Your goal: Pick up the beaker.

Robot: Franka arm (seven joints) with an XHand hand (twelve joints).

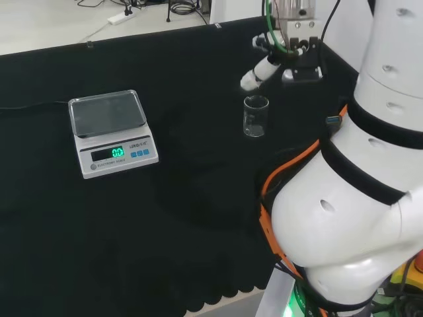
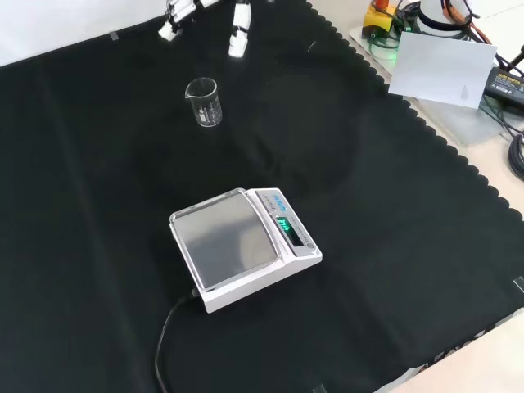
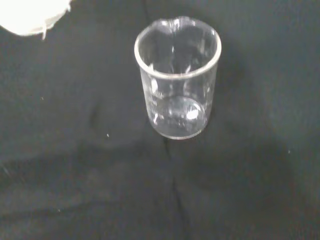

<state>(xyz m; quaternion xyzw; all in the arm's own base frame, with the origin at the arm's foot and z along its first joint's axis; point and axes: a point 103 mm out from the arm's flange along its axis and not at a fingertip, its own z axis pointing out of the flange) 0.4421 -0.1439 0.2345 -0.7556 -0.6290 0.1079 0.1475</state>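
A small clear glass beaker (image 1: 256, 116) stands upright and empty on the black cloth; in the front view the beaker (image 2: 205, 101) is near the top, and in the wrist view the beaker (image 3: 177, 77) is close, seen from above. The hand (image 1: 285, 54) hangs above the cloth just behind and to the right of the beaker in the head view, with a white finger stretched toward it. In the front view its fingertips (image 2: 239, 37) point down above the beaker, apart from it. The fingers look straight and hold nothing.
A white digital scale (image 1: 111, 132) with a steel pan and lit display sits on the left in the head view, and the scale (image 2: 241, 246) lies mid-cloth in the front view with its cable running to the near edge. The arm's white links (image 1: 357, 198) stand at the head view's right.
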